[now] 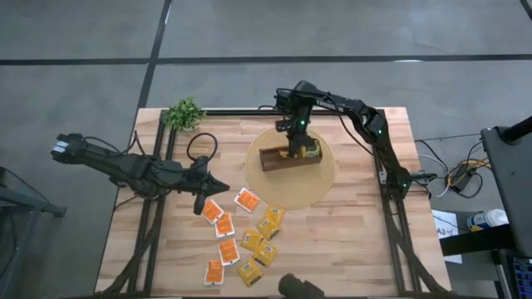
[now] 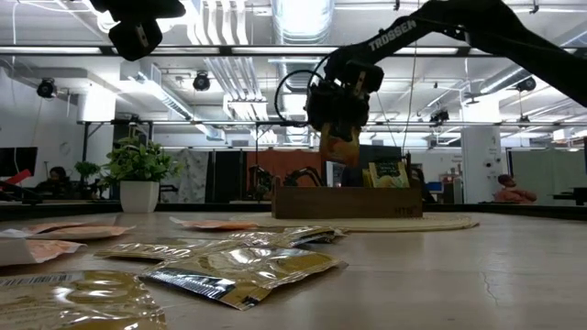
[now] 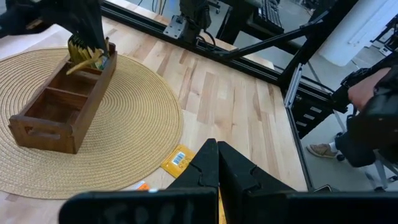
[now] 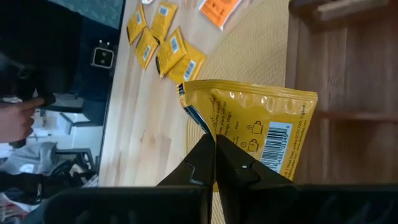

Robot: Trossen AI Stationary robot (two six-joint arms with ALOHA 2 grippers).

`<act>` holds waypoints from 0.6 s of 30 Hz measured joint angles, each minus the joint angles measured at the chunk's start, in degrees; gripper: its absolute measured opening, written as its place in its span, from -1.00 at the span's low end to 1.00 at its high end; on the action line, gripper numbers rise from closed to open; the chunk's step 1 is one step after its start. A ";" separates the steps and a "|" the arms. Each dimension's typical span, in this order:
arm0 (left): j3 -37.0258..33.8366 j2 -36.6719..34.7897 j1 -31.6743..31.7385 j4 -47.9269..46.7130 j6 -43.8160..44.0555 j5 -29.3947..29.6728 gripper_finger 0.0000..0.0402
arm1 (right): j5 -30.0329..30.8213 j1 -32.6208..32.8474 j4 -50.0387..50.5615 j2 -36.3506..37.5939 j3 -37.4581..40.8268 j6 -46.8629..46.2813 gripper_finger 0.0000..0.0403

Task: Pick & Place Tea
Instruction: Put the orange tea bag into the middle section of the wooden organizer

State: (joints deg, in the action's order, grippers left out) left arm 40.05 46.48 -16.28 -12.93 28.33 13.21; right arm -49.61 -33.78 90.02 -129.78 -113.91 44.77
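Tea on its way to the box: the right gripper (image 4: 215, 152), clamped on a yellow sachet (image 4: 255, 130), hangs over the wooden box (image 1: 289, 158) on the round woven mat (image 1: 324, 187) — the placing step, by the look of it. In the high view the sachet sits above the box's middle, just left of where a few sachets already stand; the other compartments look bare. The next move calls for lowering the packet squarely between the dividers, then parting the fingers without tipping its neighbours. The left gripper (image 3: 217, 163), fingers together and holding nothing, waits over the bench near the loose sachets (image 1: 241, 241) — orange and yellow, lying flat, well apart from the box. A potted plant (image 1: 184, 113) stands at the bench's far corner.
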 joint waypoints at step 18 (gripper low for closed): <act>0.00 0.00 -0.02 -0.02 -0.14 0.00 -1.00 | 1.79 0.02 -0.90 -0.01 5.29 3.79 -0.96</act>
State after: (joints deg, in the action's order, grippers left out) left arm 40.05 46.48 -16.29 -12.94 28.19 13.21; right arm -47.81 -33.76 89.12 -129.78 -108.62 48.56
